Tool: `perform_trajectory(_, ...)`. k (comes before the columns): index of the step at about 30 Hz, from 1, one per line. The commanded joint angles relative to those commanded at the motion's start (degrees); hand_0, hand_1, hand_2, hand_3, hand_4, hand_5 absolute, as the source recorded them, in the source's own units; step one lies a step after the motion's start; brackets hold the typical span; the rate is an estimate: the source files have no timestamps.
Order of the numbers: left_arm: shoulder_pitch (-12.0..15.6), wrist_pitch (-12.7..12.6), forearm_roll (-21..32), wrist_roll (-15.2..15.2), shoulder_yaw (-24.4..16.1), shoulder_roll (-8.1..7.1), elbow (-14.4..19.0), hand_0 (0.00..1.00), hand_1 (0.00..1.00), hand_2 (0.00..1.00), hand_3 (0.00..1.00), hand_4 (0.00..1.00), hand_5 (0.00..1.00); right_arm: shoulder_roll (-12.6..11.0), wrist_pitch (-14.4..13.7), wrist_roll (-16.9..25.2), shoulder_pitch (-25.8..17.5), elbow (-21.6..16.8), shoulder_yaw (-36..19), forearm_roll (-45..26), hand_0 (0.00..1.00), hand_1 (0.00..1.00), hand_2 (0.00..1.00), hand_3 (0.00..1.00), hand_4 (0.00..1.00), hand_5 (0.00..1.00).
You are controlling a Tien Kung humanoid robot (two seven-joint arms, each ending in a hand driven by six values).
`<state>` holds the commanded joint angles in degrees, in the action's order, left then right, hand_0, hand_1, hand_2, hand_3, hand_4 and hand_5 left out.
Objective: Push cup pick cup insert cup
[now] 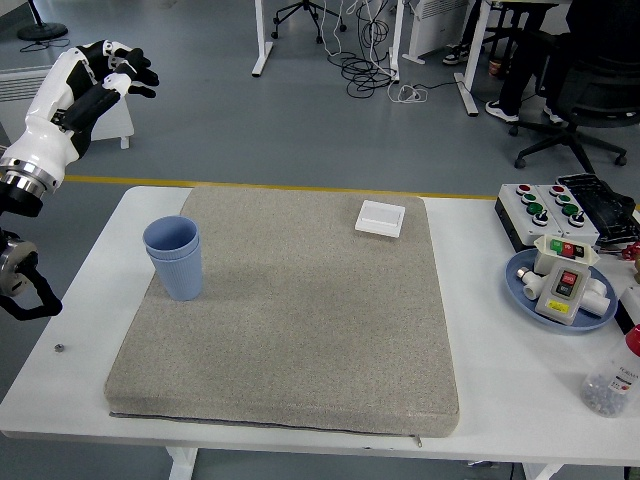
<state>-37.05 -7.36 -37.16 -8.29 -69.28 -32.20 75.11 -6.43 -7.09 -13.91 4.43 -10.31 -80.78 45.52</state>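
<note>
We see a grey floor (300, 120) beyond the white bench (520, 370), crossed by a yellow line (300, 188). White desk legs (262, 40), tangled cables (375, 65) and a black office chair (590, 90) stand farther back; at left, perhaps a white radiator (25, 85).

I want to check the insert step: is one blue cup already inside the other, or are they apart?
Inside. The cups stand upright as one stack on the mat, two rims showing one above the other.
</note>
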Motion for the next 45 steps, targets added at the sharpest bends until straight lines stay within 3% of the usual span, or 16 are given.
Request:
perform_trajectory(4, 6.5, 0.6, 9.7, 2.7, -9.7, 1.13, 1.8, 0.448, 0.542, 0.534, 0.477, 0.538, 0.561, 0.0, 0.0, 0.0, 0.1, 0.0, -0.2, 0.1, 0.749, 0.609, 0.582, 0.584, 0.117, 0.575)
perform_trajectory(5, 8.4, 0.9, 12.3, 3.3, -12.3, 1.35, 2.1, 0.567, 0.647, 0.646, 0.539, 0.624, 0.880, 0.0, 0.0, 0.1, 0.1, 0.0, -0.3, 0.1, 0.749, 0.609, 0.582, 0.585, 0.118, 0.574)
perform_trajectory(10, 16.1, 4.1, 24.1, 8.4, -22.4, 4.41, 1.5, 0.567, 0.647, 0.646, 0.539, 0.624, 0.880, 0.1, 0.1, 0.2, 0.2, 0.0, -0.7, 0.5, 0.749, 0.609, 0.582, 0.585, 0.118, 0.574)
perform_trajectory(11, 17.4, 5.1, 25.7, 10.0, -23.6, 5.14, 1.1, 0.712, 0.750, 0.732, 0.667, 0.670, 0.998, 0.1, 0.1, 0.2, 0.2, 0.0, -0.8, 0.6, 0.749, 0.609, 0.582, 0.584, 0.118, 0.574)
perform_trajectory(16, 21.6, 10.4, 30.3, 17.2, -27.0, 8.65, -1.2, 0.712, 0.750, 0.732, 0.667, 0.670, 0.998, 0.2, 0.1, 0.3, 0.2, 0.0, -1.2, 0.8, 0.749, 0.609, 0.582, 0.584, 0.118, 0.574)
perform_trajectory(19, 22.9, 12.4, 30.6, 19.0, -28.3, 10.74, -2.8, 0.731, 0.761, 0.745, 0.687, 0.679, 0.998, 0.2, 0.2, 0.3, 0.3, 0.0, -1.3, 1.0, 0.749, 0.609, 0.582, 0.584, 0.117, 0.575)
perform_trajectory(22, 24.2, 13.5, 30.7, 19.0, -29.5, 13.06, -3.9, 0.731, 0.761, 0.745, 0.687, 0.679, 0.998, 0.3, 0.1, 0.3, 0.3, 0.0, -1.4, 1.2, 0.749, 0.609, 0.582, 0.584, 0.117, 0.575)
perform_trajectory(27, 25.6, 14.8, 28.9, 18.5, -30.8, 15.61, -4.6, 0.746, 0.769, 0.756, 0.699, 0.694, 0.998, 0.2, 0.2, 0.2, 0.3, 0.0, -1.5, 1.5, 0.749, 0.609, 0.582, 0.584, 0.117, 0.575)
perform_trajectory(29, 26.0, 15.6, 27.5, 17.4, -31.1, 16.56, -5.0, 0.783, 0.812, 0.812, 0.752, 0.694, 0.998, 0.2, 0.2, 0.2, 0.3, 0.0, -1.5, 1.7, 0.749, 0.609, 0.582, 0.584, 0.117, 0.576)
perform_trajectory(34, 26.3, 16.7, 22.9, 11.8, -30.5, 18.92, -7.0, 0.783, 0.812, 0.812, 0.752, 0.694, 0.998, 0.0, 0.2, 0.2, 0.4, 0.0, -1.6, 2.0, 0.749, 0.609, 0.582, 0.584, 0.117, 0.576)
perform_trajectory(41, 26.9, 17.2, 18.9, 5.3, -29.5, 20.99, -9.4, 0.819, 0.835, 0.841, 0.767, 0.686, 0.998, 0.0, 0.2, 0.1, 0.6, 0.0, -1.6, 2.0, 0.749, 0.609, 0.582, 0.584, 0.116, 0.576)
perform_trajectory(45, 27.0, 17.0, 17.3, 4.2, -29.0, 21.27, -9.9, 0.819, 0.835, 0.841, 0.767, 0.686, 0.998, -0.1, 0.2, 0.1, 0.6, 0.0, -1.5, 2.1, 0.749, 0.609, 0.582, 0.584, 0.116, 0.576)
